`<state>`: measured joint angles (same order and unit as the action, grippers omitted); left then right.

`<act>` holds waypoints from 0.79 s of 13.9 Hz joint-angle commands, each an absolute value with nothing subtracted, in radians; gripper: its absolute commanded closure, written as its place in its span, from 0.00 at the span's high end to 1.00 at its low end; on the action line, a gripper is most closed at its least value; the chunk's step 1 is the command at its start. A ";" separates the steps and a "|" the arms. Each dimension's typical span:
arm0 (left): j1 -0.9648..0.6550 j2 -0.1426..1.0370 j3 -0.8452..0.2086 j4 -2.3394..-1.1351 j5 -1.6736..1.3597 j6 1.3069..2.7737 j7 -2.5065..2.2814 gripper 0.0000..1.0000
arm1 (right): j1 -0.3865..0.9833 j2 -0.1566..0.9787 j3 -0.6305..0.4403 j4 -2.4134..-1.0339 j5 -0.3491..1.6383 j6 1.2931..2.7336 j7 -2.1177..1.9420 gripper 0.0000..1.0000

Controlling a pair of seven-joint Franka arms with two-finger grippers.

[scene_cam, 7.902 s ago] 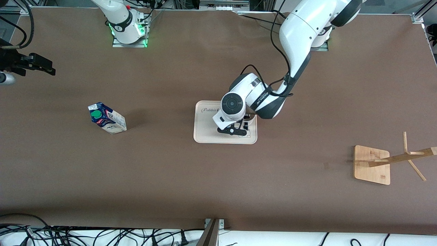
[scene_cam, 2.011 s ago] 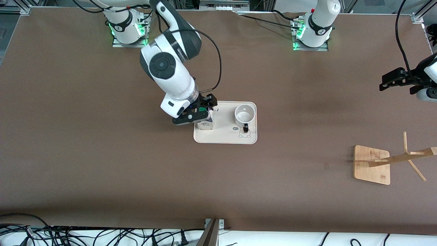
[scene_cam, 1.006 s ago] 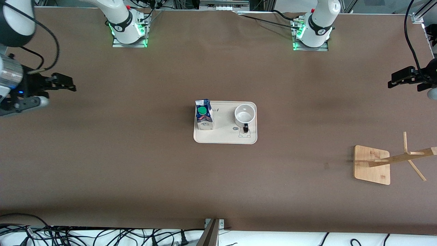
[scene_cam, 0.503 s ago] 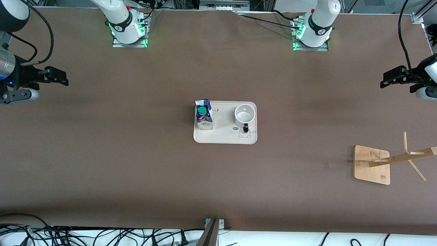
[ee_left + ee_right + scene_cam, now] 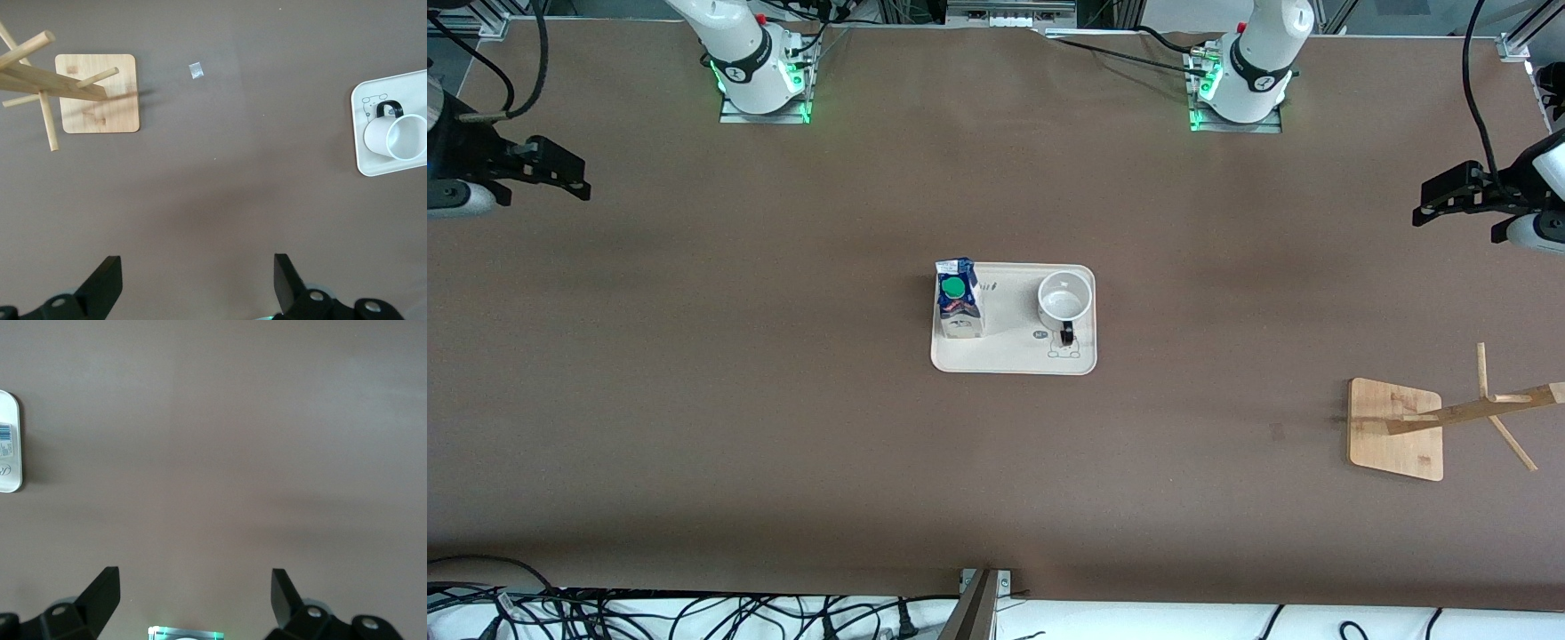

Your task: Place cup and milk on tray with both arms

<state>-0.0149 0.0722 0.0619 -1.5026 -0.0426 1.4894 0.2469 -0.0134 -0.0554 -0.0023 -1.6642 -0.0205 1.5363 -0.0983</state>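
The cream tray [image 5: 1014, 357] lies at the middle of the table. The milk [image 5: 958, 307] stands upright on the tray's end toward the right arm. The white cup [image 5: 1065, 297] stands on the tray's other end, mouth up, its black handle toward the front camera. My right gripper [image 5: 562, 171] hangs open and empty over the right arm's end of the table, far from the tray. My left gripper [image 5: 1433, 200] hangs open and empty over the left arm's end. The left wrist view shows the cup [image 5: 393, 137] on the tray [image 5: 364, 160]. A strip of the tray [image 5: 12, 477] shows in the right wrist view.
A bamboo-coloured rack base [image 5: 1396, 428] with a leaning pegged post [image 5: 1485, 409] stands toward the left arm's end, nearer the front camera than the tray. It also appears in the left wrist view as the rack [image 5: 97, 93]. Cables lie along the front edge.
The right arm let go of the milk on the tray and drew back to its end of the table, rising toward the bases. The left gripper has also risen and drawn back from the tray to its end of the table.
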 commanded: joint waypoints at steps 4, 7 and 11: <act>-0.066 0.061 0.078 -1.491 -0.055 1.473 0.272 1.00 | 0.008 -0.025 -0.031 -1.620 -0.021 1.517 -0.086 1.00; -0.069 0.057 0.094 -1.503 -0.055 1.479 0.275 1.00 | 0.011 0.003 -0.026 -1.597 -0.021 1.506 -0.080 1.00; -0.057 0.032 0.094 -1.540 -0.057 1.488 0.276 1.00 | 0.012 0.003 -0.026 -1.598 -0.021 1.502 -0.084 1.00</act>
<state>-0.0619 0.0677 0.0891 -1.5045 -0.0427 1.4887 0.2533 0.0039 0.0001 -0.0229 -1.6226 -0.0202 1.5297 -0.0958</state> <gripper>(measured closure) 0.000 0.000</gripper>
